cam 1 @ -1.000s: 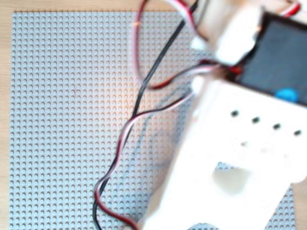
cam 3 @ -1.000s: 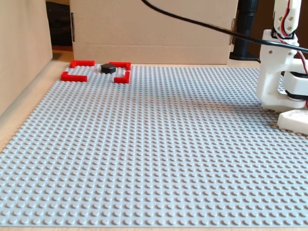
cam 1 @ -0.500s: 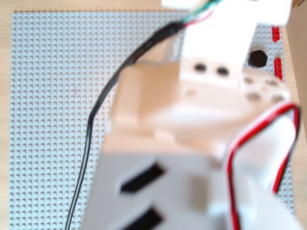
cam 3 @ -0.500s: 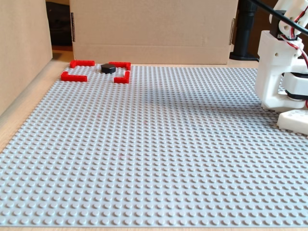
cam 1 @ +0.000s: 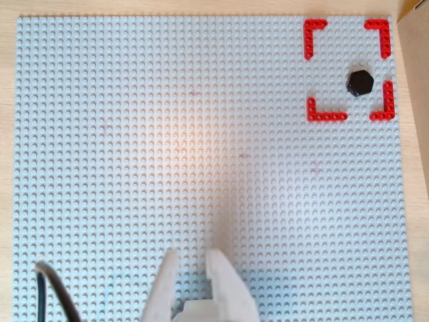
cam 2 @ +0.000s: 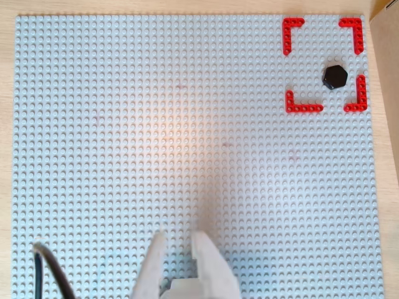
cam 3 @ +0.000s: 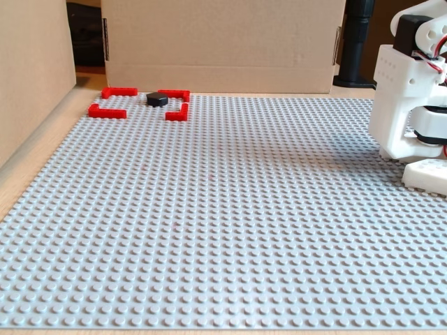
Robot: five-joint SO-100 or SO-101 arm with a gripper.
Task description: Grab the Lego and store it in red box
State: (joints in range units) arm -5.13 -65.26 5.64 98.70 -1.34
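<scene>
Both overhead views show the black Lego [cam 1: 360, 82] lying inside the red box [cam 1: 314, 29] toward four o'clock, while the gripper [cam 1: 192, 257], released and empty, sits at the baseplate's [cam 1: 134, 134] six o'clock edge.

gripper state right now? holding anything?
Gripper: open, fingers apart, holding nothing. The Lego lies inside the red box, far from it.

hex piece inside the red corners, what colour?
Black, glossy hex piece. Clearest in an overhead view.
</scene>
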